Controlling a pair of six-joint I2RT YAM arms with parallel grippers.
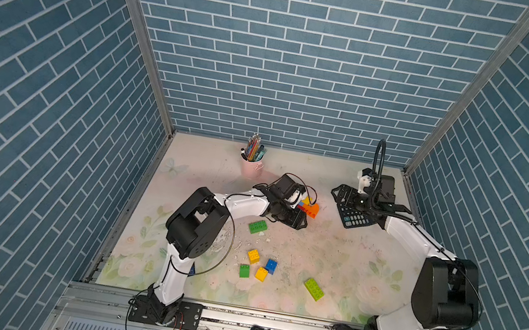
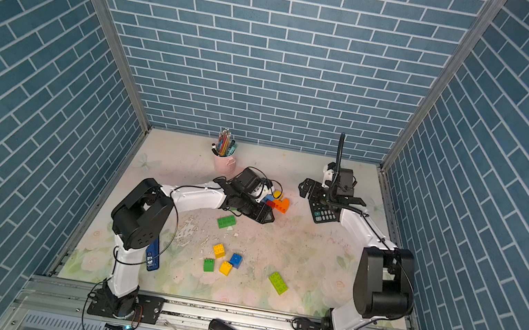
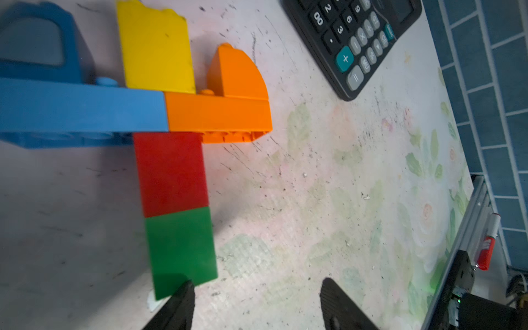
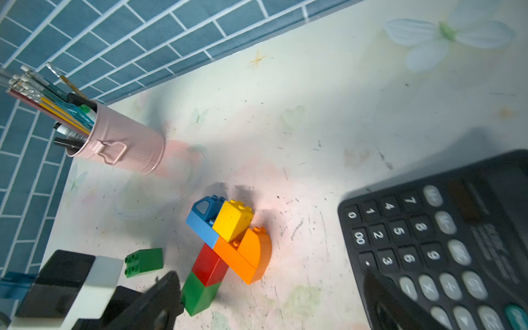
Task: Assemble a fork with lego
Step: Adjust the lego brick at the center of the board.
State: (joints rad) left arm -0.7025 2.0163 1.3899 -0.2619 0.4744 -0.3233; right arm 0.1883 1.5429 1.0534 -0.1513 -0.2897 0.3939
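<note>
Fork-shaped lego assembly [image 4: 225, 245] lies joined on counter [image 1: 366, 263]; six loose bricks [image 1: 253, 255] unused. Jaws apart, empty: left gripper [image 3: 257, 283], right gripper [image 4: 270, 274].

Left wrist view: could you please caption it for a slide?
Lego fork lies on the table, open fingers at its green end, calculator beyond.

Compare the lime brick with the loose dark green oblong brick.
The lime brick is pale yellow-green; the dark green brick is deep green. The lime brick lies toward the front; the dark green brick lies farther back, beside the left gripper. Both are oblong and loose.
</note>
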